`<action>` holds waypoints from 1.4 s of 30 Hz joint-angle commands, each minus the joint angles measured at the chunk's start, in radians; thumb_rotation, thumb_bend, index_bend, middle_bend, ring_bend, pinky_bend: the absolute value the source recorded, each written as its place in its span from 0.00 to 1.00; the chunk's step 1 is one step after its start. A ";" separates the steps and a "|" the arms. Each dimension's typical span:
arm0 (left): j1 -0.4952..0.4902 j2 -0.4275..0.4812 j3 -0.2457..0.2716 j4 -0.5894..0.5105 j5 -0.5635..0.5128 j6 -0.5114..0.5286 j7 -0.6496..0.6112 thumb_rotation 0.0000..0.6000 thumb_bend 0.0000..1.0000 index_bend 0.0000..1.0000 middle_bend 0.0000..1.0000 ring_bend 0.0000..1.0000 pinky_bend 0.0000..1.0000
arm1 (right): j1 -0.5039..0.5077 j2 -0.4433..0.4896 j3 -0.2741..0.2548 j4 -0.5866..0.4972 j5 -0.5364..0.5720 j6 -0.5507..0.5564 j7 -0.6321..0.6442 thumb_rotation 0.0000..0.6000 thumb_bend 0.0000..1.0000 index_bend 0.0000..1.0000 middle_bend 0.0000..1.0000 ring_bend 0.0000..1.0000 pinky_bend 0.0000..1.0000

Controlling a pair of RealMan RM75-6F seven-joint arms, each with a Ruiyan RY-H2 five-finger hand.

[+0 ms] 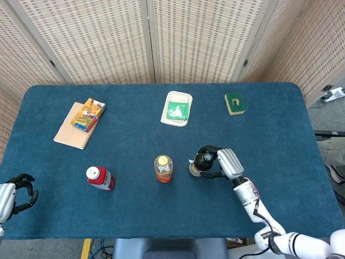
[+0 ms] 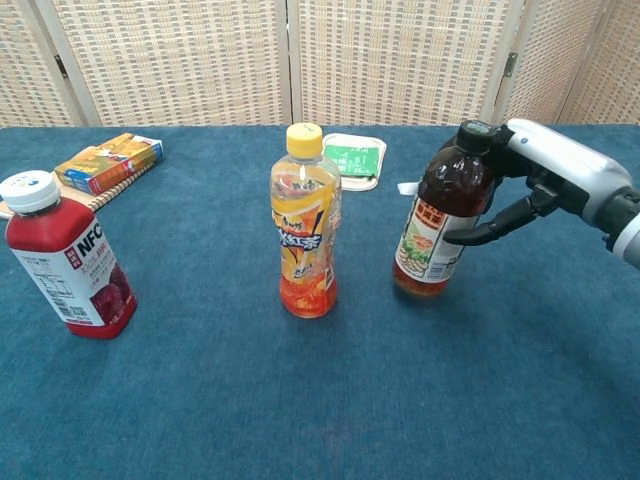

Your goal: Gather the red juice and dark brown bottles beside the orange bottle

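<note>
The orange bottle [image 1: 163, 168] [image 2: 305, 222] with a yellow cap stands at the front middle of the table. Just to its right, my right hand [image 1: 221, 162] [image 2: 530, 180] grips the dark brown bottle [image 1: 198, 163] [image 2: 442, 224], which leans slightly. The red juice bottle [image 1: 100, 178] [image 2: 66, 258] with a white cap stands alone to the left of the orange one. My left hand [image 1: 13, 195] hangs at the table's front left edge, fingers curled in, holding nothing; the chest view does not show it.
A notebook [image 1: 74, 130] with a snack box [image 1: 89, 114] [image 2: 109, 162] on it lies at the back left. A white tray [image 1: 177, 108] [image 2: 352, 160] sits at the back middle, and a green sponge [image 1: 234, 103] [image 2: 499, 148] at the back right.
</note>
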 commanded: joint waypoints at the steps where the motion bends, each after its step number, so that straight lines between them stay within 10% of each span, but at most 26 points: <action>1: 0.000 0.001 -0.001 0.000 -0.002 0.000 0.001 1.00 0.37 0.35 0.40 0.45 0.74 | 0.014 -0.014 0.004 -0.009 0.011 -0.014 -0.025 1.00 0.12 0.46 0.57 0.47 0.53; 28: 0.002 0.004 -0.001 -0.003 -0.002 -0.001 0.003 1.00 0.37 0.35 0.40 0.45 0.74 | 0.046 -0.040 -0.017 -0.028 0.043 -0.056 -0.090 1.00 0.11 0.46 0.51 0.44 0.53; 42: 0.002 0.004 0.001 -0.004 0.002 -0.003 0.004 1.00 0.37 0.35 0.40 0.45 0.74 | 0.054 -0.029 -0.024 -0.027 0.041 -0.059 -0.104 1.00 0.07 0.21 0.32 0.28 0.46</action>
